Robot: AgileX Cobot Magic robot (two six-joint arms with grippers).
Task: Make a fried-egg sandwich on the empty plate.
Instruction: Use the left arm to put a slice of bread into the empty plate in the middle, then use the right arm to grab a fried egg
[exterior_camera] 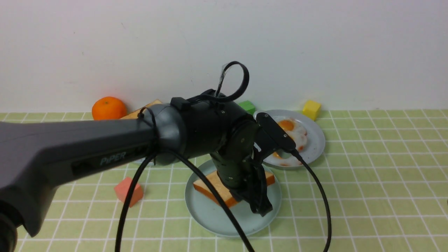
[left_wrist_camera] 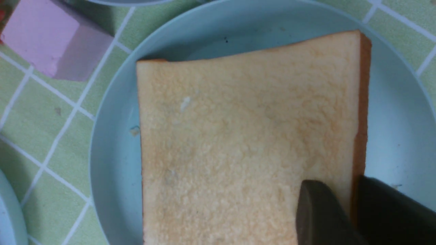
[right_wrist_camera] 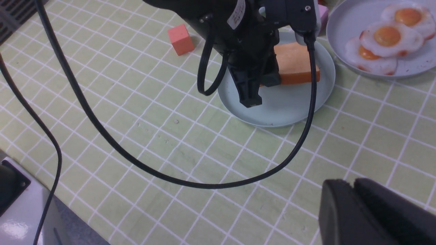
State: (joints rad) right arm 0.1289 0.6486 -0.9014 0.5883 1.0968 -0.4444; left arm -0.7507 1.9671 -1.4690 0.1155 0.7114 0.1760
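Note:
One toast slice lies on the pale mint plate. My left gripper hangs over the plate, open, its jaws astride the toast's crust edge: one finger over the tan face, the other beside the crust. Several fried eggs lie on a grey plate behind and to the right. My right gripper is shut and empty above the bare cloth, out of the front view.
An orange and a further toast slice, half hidden by my left arm, sit at the back left. A red cube, a pink block, a green cube and a yellow cube lie around. The arm's cable loops over the cloth.

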